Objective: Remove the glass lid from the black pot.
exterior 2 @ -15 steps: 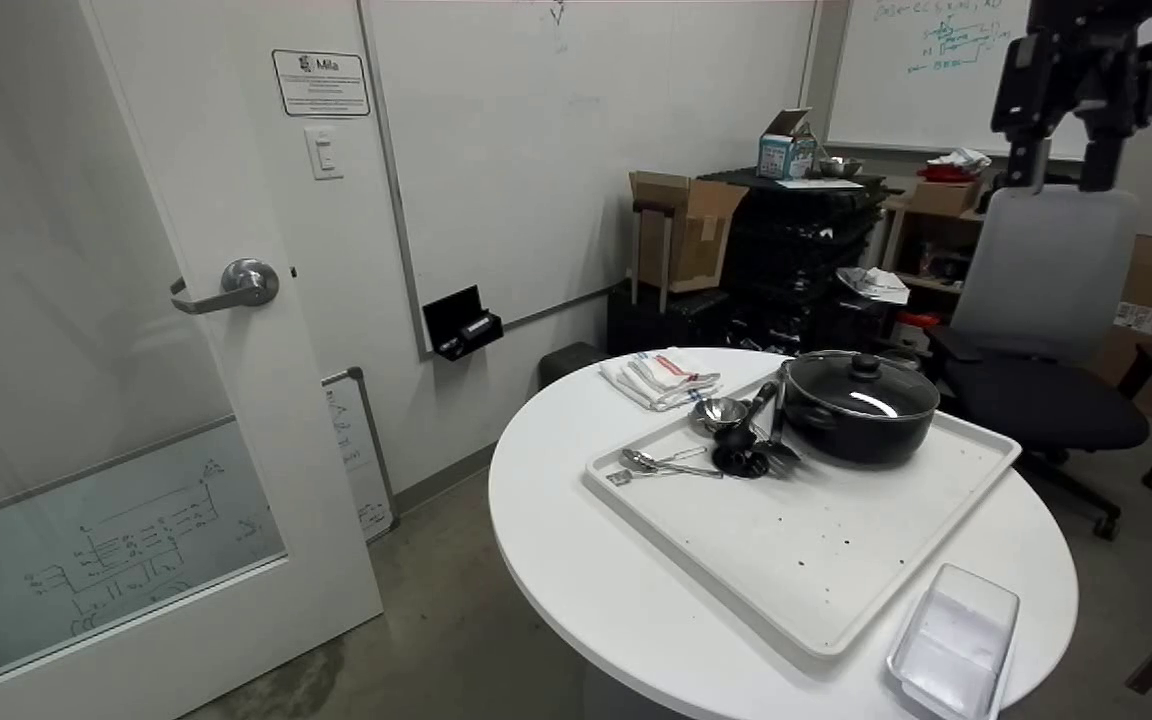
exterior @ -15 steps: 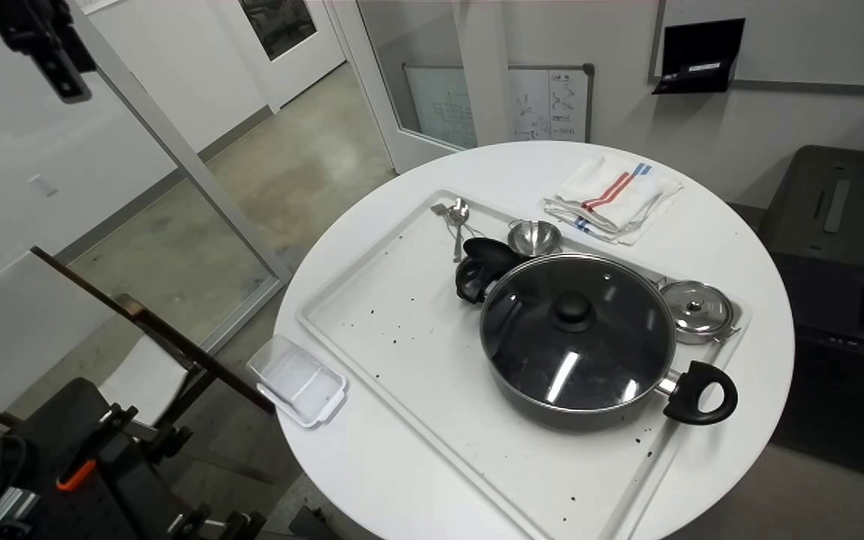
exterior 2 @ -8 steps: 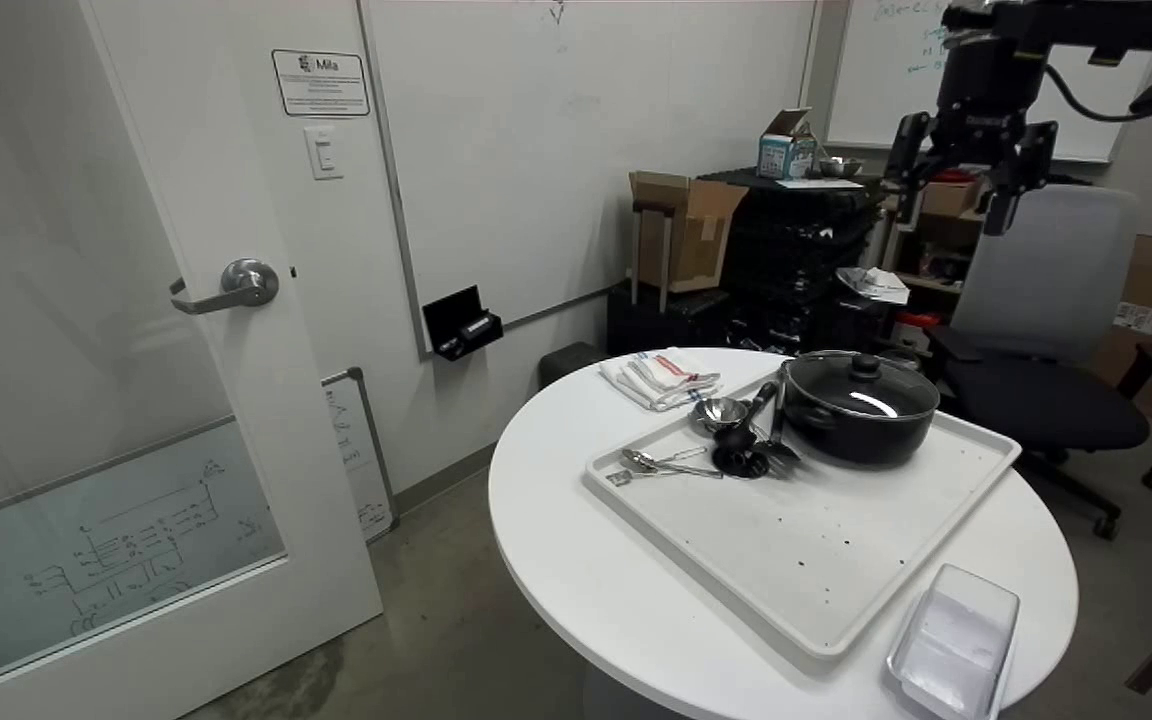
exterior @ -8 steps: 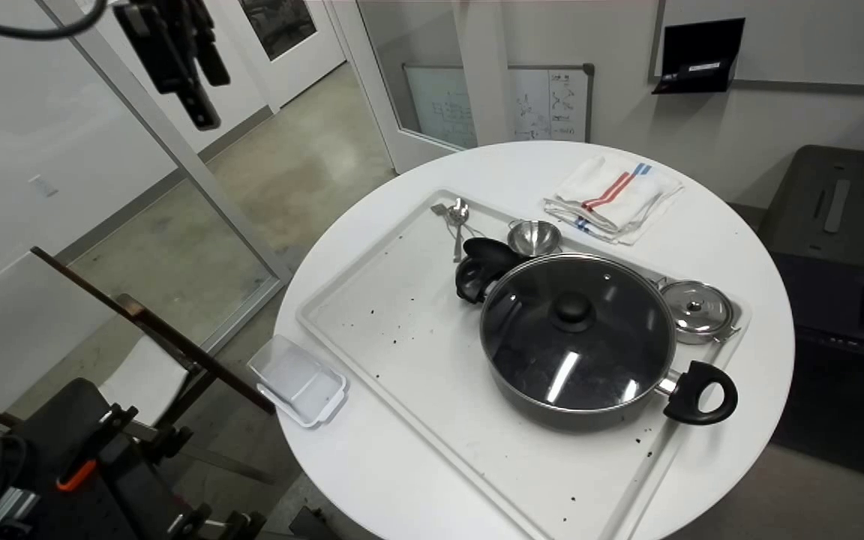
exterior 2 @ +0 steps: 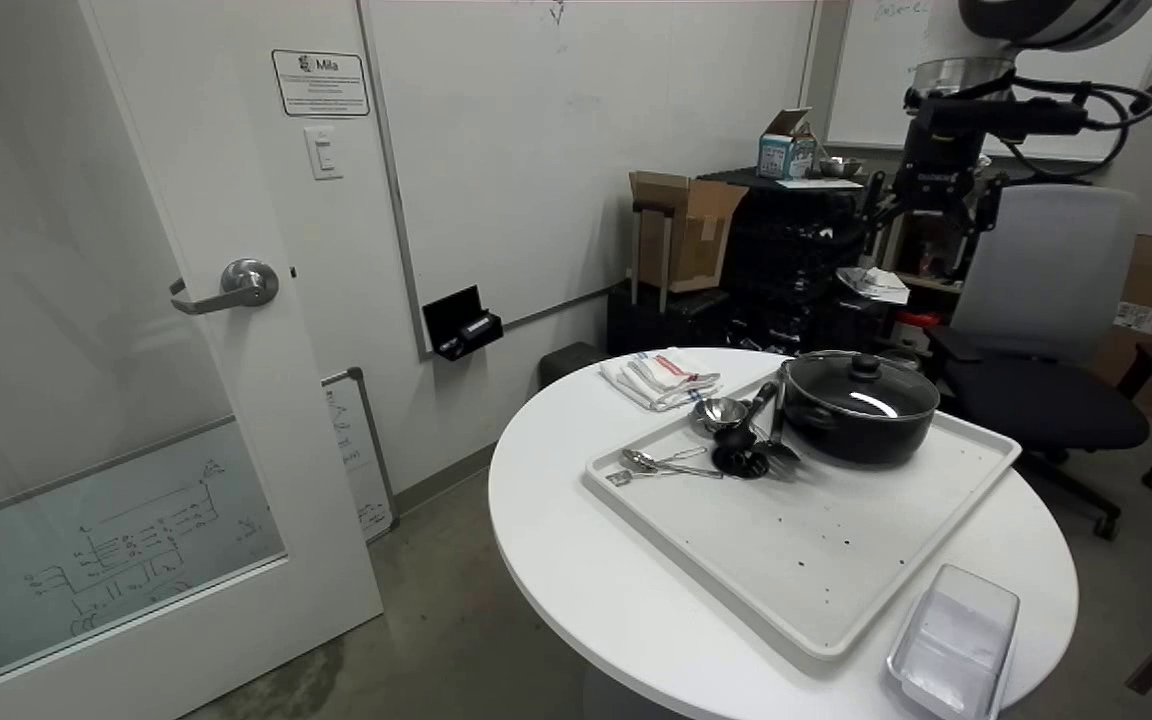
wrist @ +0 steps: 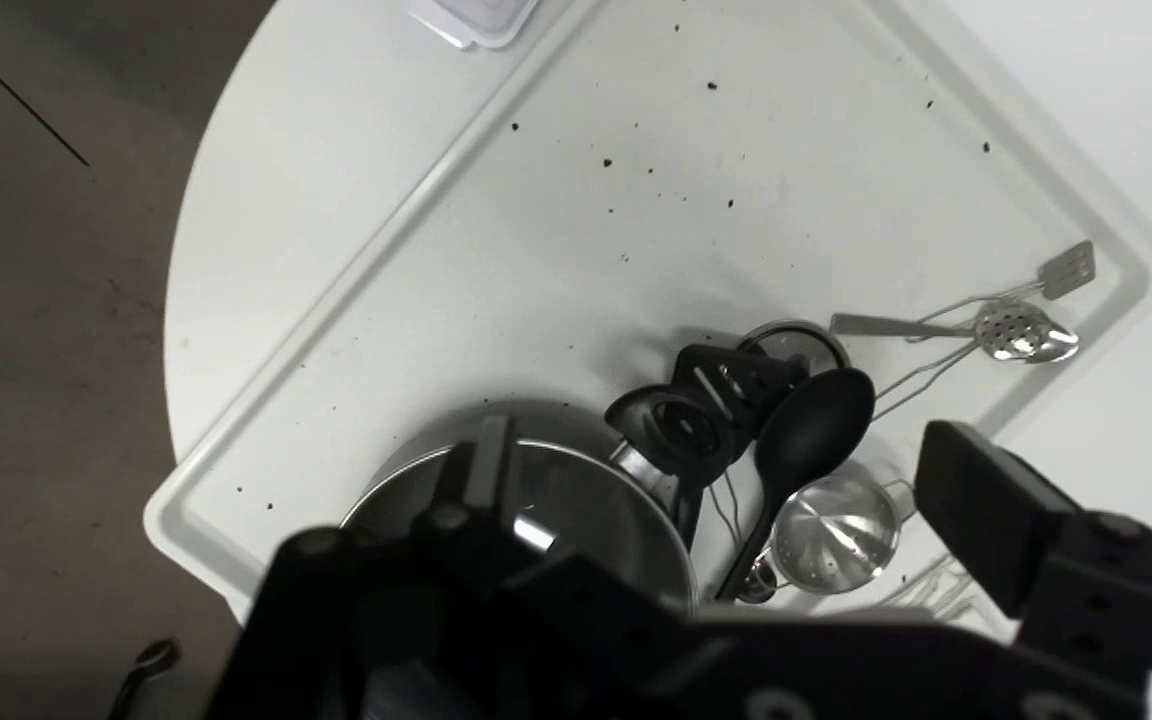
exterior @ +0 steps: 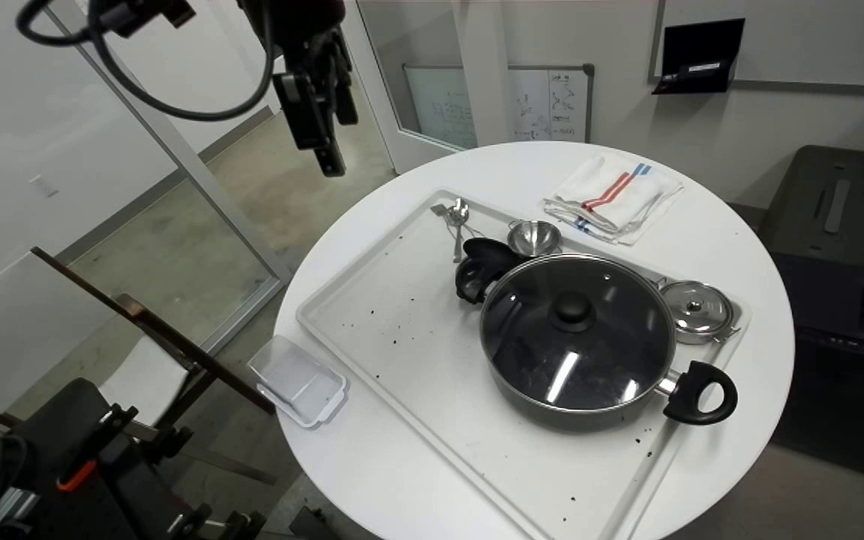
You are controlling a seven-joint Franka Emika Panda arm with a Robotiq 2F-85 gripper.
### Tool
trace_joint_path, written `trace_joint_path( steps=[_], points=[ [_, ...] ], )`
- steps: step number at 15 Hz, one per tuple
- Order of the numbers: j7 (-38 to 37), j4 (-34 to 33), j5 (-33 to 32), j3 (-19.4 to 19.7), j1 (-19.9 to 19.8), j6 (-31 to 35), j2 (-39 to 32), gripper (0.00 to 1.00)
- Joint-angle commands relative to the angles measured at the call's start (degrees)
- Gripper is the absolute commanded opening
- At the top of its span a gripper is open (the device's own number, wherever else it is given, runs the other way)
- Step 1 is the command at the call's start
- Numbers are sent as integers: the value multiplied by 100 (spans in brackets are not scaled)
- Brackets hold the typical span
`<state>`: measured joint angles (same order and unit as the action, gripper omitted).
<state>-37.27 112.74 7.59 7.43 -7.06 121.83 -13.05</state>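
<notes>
High above the level of a round white table (exterior: 372, 465), a black gripper (wrist: 731, 465), released, with fingers (wrist: 996, 520) spread far apart and well clear of everything on the tabletop. Lower down, on a pale rectangular tray (exterior 2: 736, 510), the wide black pot (exterior 2: 856, 440), with the glass lid (exterior: 578, 345) seated flat on top, metal rim along the pot's edge and black knob (exterior: 573, 309) upward in the middle. In both exterior views, a broad stretch of air between gripper and lid. In the wrist view, lid and pot low in the frame, partly hidden behind one finger and the dark body of the gripper. Close against one side handle of the pot, a black spoon (wrist: 816, 425) among other black utensils; just beside these, a small metal bowl (wrist: 836, 535); farther off, near a tray corner, some metal utensils (wrist: 1011, 330). On another side, just beside the pot, a small silver pot under a round metal lid (exterior: 697, 307). Off the tray, on the table, a folded white cloth (exterior: 616, 196) with red and blue stripes, and, well apart from it, a clear plastic container (exterior: 304, 386) at the table's rim. Dark specks scattered over the tray.
</notes>
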Motion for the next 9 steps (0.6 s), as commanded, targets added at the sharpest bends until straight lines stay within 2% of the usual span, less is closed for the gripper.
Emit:
trace_joint_path(
  steps=[1,9],
  points=[
    [-109,-516,111,204,-78,12,-552,100],
    [-223,-1018,722,505,-474,105,-1367,100]
  ],
)
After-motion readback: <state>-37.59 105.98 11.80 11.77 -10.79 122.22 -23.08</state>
